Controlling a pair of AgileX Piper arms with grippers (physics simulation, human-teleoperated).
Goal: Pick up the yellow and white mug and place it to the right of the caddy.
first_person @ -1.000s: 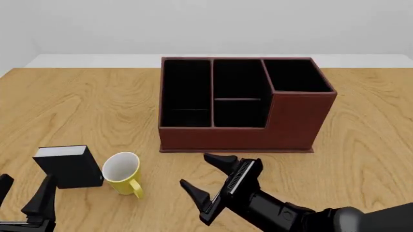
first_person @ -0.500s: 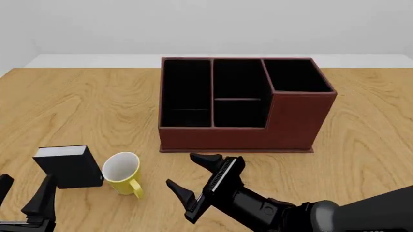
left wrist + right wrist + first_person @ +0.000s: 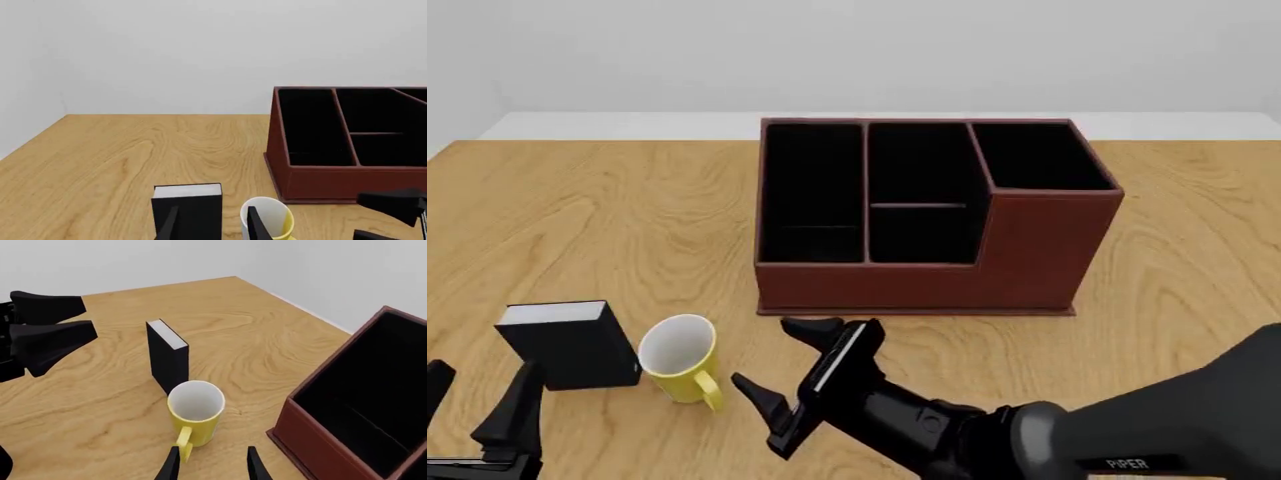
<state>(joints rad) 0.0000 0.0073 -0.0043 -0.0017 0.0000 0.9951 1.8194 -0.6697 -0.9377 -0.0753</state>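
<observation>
The right gripper [image 3: 785, 385] has its jaws spread wide and holds nothing — it hovers low over the table [image 3: 627, 220], just to the right of the yellow and white mug [image 3: 681, 356]. The mug stands upright, its handle pointing toward the near edge, untouched. Immediately left of the mug stands a small black book [image 3: 565, 343]. The left gripper [image 3: 481, 415] sits at the near left corner, beside the book, fingers parted and empty. Farther out, beyond the right gripper, stands the caddy [image 3: 928, 215] — well apart from the mug.
</observation>
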